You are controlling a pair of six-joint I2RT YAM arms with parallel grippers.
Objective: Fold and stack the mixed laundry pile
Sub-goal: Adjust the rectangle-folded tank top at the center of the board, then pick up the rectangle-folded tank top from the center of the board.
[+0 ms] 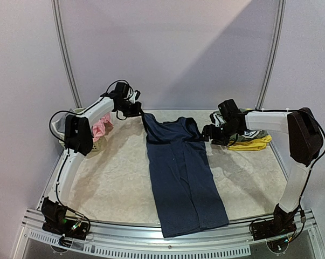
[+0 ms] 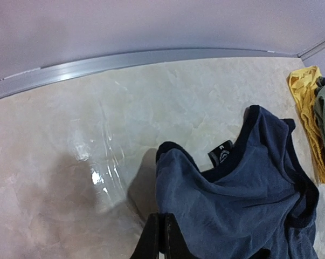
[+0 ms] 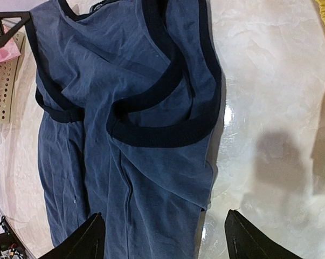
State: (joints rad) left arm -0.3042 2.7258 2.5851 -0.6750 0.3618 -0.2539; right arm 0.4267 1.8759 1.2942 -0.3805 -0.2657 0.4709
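Note:
A long navy sleeveless dress [image 1: 181,172] lies lengthwise down the middle of the table, its hem at the near edge. My left gripper [image 1: 139,111] is shut on its far left shoulder, and the cloth is drawn up to the closed tips. In the left wrist view the dress [image 2: 232,199] meets the shut left gripper [image 2: 163,229]. My right gripper [image 1: 208,133] hovers open over the dress's right side edge, by the armhole. In the right wrist view the right gripper [image 3: 163,216] has wide-apart fingers that straddle the side edge of the dress [image 3: 124,108], with nothing held.
A pale lattice basket [image 1: 61,127] stands at the far left with a pink piece [image 1: 102,128] hanging out. Yellow cloth [image 1: 255,144] and grey-green cloth [image 1: 256,134] lie at the far right under the right arm. A metal rail [image 1: 167,237] runs along the near edge.

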